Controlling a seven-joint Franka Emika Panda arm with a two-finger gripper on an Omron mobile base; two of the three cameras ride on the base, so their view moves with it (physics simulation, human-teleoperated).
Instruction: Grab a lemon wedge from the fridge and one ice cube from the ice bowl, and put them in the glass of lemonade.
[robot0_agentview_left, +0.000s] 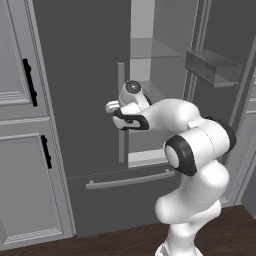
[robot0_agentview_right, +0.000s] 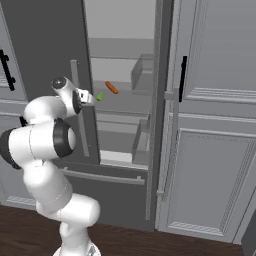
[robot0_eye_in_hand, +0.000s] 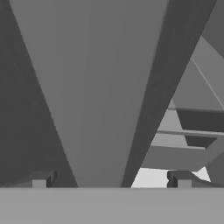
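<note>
Gripper (robot0_eye_in_hand: 111, 180) wide apart, the fridge (robot0_agentview_left: 80, 100) door handle (robot0_agentview_left: 121, 112) between fingertips. Right door swung open. At 3 o'clock from the hand, lemon wedge (robot0_agentview_right: 100, 96) on a glass shelf (robot0_agentview_right: 122, 102); just beyond, at 2 o'clock, orange carrot-like thing (robot0_agentview_right: 112, 87).

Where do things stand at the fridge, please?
Gripper open, empty, at the fridge door edge. Lemon wedge on shelf beside carrot. Left door partly blocks reach.

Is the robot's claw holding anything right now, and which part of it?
No, nothing is held. The claw is open, its tips either side of the fridge door handle without pinching it. The lemon wedge lies on a shelf.
</note>
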